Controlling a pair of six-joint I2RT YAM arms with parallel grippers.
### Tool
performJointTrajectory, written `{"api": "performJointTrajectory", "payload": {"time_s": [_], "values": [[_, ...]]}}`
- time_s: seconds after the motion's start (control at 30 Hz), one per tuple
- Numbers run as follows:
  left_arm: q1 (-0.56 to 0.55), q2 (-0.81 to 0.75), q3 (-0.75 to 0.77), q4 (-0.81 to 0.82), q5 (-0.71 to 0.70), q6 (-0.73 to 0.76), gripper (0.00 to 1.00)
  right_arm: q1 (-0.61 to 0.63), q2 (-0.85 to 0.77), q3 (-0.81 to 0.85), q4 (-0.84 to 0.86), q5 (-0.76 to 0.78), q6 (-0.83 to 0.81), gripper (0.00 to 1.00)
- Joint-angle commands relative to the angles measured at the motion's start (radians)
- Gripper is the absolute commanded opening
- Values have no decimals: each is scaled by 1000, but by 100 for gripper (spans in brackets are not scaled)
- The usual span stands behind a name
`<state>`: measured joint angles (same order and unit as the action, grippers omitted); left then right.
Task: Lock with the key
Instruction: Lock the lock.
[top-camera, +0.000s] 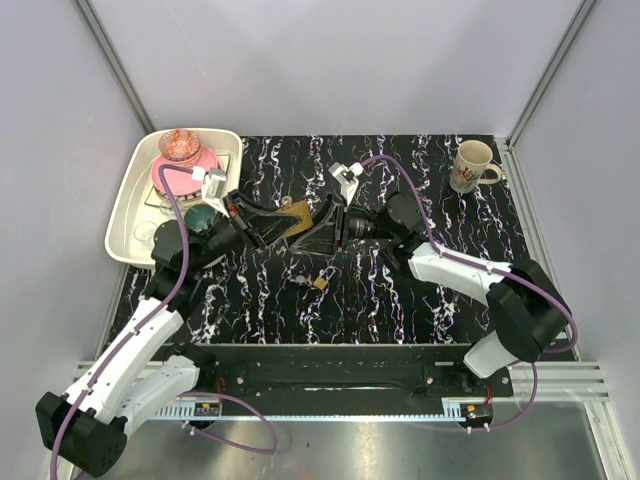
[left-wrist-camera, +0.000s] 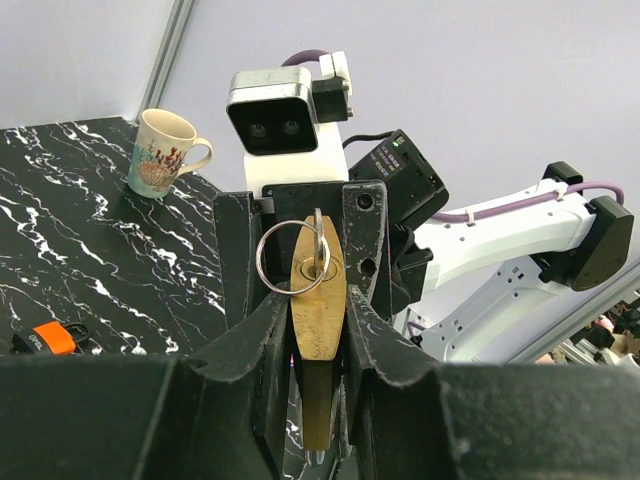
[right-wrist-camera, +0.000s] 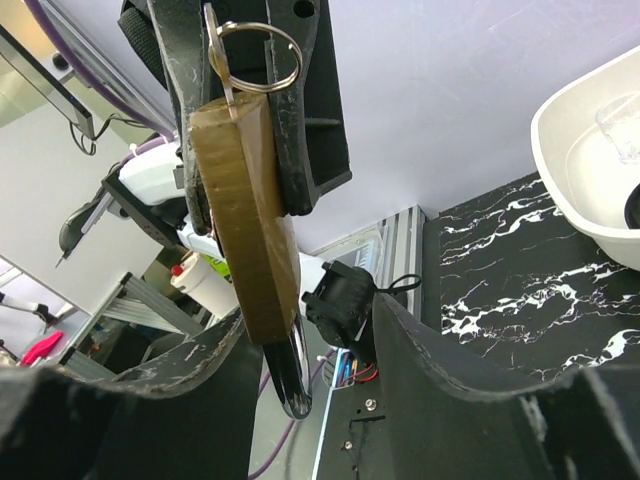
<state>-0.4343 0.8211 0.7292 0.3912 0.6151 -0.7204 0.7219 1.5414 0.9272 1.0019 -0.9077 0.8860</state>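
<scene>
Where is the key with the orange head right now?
In the left wrist view, the orange-headed key lies on the black table at the left edge, below the mug.

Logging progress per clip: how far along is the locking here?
Done: a ringed key sits in the brass padlock. In hand: the left gripper clamps the padlock; the right gripper straddles it, open. Left, likely: turning the key; shackle state unclear.
</scene>
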Motion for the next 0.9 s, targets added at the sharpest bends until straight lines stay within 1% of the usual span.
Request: {"api": "performJointTrajectory", "payload": {"time_s": [0.0,0.07,0.1,0.27,0.3,0.33,0.4,0.77,0.8,0.87], "values": [[6,-13,55,176,8,-37,0,14,2,39,76,-5,13,50],[6,-10,50,183,8,-47,0,16,2,42,76,-3,14,48],[6,-7,50,183,3,-48,0,16,5,45,75,-2,14,43],[6,6,52,181,12,-56,0,17,19,64,70,-20,19,27],[6,7,52,181,15,-59,0,17,17,64,70,-17,19,22],[6,9,52,184,18,-60,0,17,19,65,72,-17,19,9],[6,12,53,184,21,-59,0,17,23,73,70,-29,25,0],[6,-10,39,133,-15,-27,0,17,-4,70,-19,-7,-36,0],[6,-14,39,117,-20,-13,1,19,-9,70,-29,-3,-42,0],[6,-26,42,92,-26,5,10,17,-10,65,-31,-3,-47,0]]}}
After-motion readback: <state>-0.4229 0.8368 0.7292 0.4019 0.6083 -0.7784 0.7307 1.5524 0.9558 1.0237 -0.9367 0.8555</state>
